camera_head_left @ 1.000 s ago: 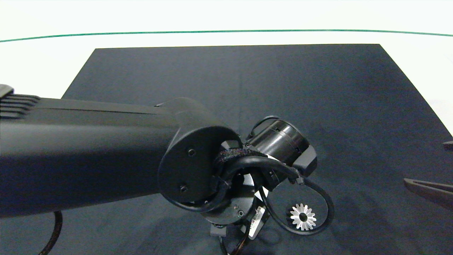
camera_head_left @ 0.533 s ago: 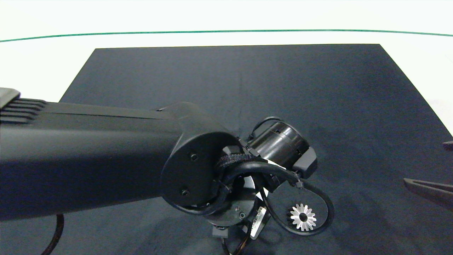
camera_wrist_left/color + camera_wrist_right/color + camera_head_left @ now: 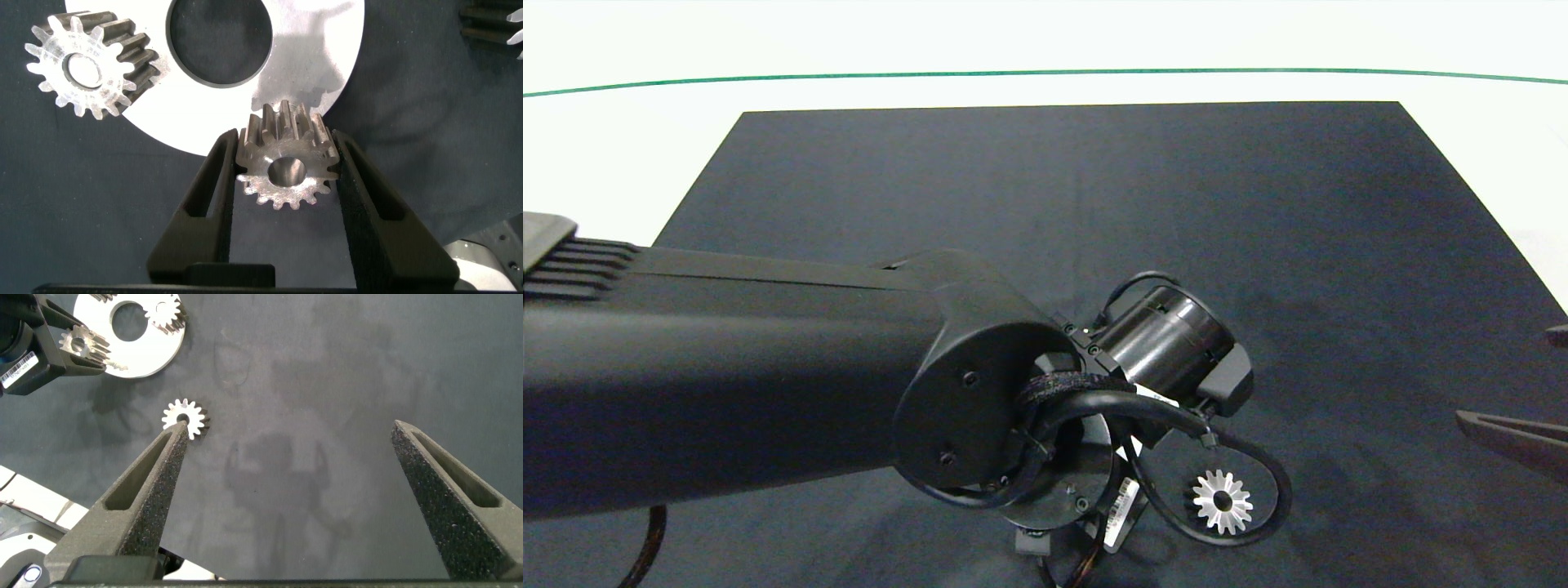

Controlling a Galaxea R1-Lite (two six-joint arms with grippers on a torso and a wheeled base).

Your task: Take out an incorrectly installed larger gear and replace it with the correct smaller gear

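My left gripper (image 3: pixel 286 149) is shut on the smaller gear (image 3: pixel 286 167), a silver blunt-toothed gear held on edge between both fingers. It hangs just over the rim of a round silver plate (image 3: pixel 327 49) with a large centre hole. The larger gear (image 3: pixel 1223 500), with star-like pointed teeth, lies flat on the dark mat beside the left wrist, inside a cable loop. It shows as the larger gear (image 3: pixel 186 416) in the right wrist view too. My right gripper (image 3: pixel 290 429) is open and idle at the mat's right edge. The left arm hides the plate in the head view.
Another small gear (image 3: pixel 90 57) sits on the plate, and a dark gear (image 3: pixel 494 24) shows partly at the picture's edge. The dark mat (image 3: pixel 1094 188) lies on a white table. The left arm (image 3: pixel 727 367) spans the near left half of the mat.
The left arm and wrist have shifted slightly lower and toward the near edge. The larger gear on the mat and the right gripper have not moved.
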